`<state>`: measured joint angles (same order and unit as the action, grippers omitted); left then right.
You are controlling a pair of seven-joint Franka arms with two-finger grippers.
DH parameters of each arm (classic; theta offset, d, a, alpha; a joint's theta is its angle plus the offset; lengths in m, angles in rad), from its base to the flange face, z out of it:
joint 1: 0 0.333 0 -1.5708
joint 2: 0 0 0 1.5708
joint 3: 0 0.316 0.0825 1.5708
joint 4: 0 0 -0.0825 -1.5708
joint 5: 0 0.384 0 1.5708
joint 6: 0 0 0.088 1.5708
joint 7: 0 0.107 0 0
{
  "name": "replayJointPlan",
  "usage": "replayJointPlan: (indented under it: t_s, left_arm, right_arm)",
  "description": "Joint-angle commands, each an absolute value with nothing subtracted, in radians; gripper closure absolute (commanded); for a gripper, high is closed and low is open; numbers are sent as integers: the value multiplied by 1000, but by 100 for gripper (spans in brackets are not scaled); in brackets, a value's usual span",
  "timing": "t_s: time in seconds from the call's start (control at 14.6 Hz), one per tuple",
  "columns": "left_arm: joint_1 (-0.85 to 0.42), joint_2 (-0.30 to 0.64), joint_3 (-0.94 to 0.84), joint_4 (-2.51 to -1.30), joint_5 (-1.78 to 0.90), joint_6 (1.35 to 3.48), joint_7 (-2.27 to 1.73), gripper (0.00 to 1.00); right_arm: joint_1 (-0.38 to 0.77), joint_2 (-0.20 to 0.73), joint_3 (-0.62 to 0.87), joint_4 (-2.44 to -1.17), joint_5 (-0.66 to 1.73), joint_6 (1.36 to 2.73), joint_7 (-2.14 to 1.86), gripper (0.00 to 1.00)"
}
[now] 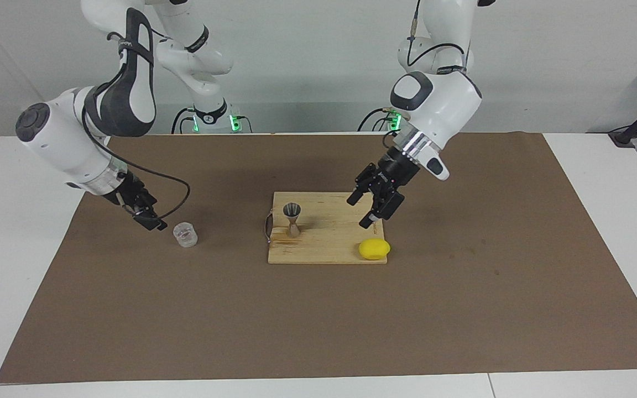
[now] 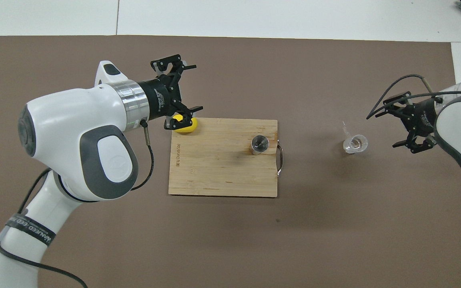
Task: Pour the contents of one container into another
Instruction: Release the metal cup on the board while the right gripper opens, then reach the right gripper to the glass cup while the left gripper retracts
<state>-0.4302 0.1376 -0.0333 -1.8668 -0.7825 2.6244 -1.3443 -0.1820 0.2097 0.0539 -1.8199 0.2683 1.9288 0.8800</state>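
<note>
The clear cup (image 1: 185, 234) (image 2: 355, 144) stands upright on the brown mat, apart from the board, toward the right arm's end of the table. My right gripper (image 1: 151, 218) (image 2: 384, 130) is raised beside it, open and empty. The metal jigger (image 1: 292, 218) (image 2: 260, 144) stands upright on the wooden cutting board (image 1: 324, 251) (image 2: 214, 172), near the board's handle. My left gripper (image 1: 358, 213) (image 2: 194, 87) is open and empty, raised over the board's edge toward the left arm's end, above the lemon.
A yellow lemon (image 1: 374, 249) (image 2: 185, 124) lies on the board's corner farthest from the robots, toward the left arm's end. The brown mat (image 1: 318, 331) covers most of the white table.
</note>
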Motion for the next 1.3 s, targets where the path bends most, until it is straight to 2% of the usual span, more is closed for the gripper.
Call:
replayJointPlan:
  t_s: [0.0, 0.27, 0.68, 1.02, 1.23]
  left_arm:
    - [-367, 118, -37, -1856, -575, 2583, -1347, 0]
    - [-240, 95, -35, -1803, -316, 2378, -1271, 0]
    - [-130, 80, -32, -1749, -149, 2152, -687, 0]
    - [-69, 26, -32, -1756, -129, 1982, -240, 0]
    - [-41, -20, -40, -1747, -57, 1800, -28, 0]
  right_arm:
    - [-204, 238, 57, -1839, 381, 1997, 965, 1]
    - [-218, 282, 57, -1879, 454, 2083, 982, 0]
    - [-285, 411, 58, -1874, 598, 2088, 807, 0]
    - [-282, 397, 60, -1927, 618, 2068, 787, 0]
    - [-282, 388, 60, -1951, 641, 2054, 778, 0]
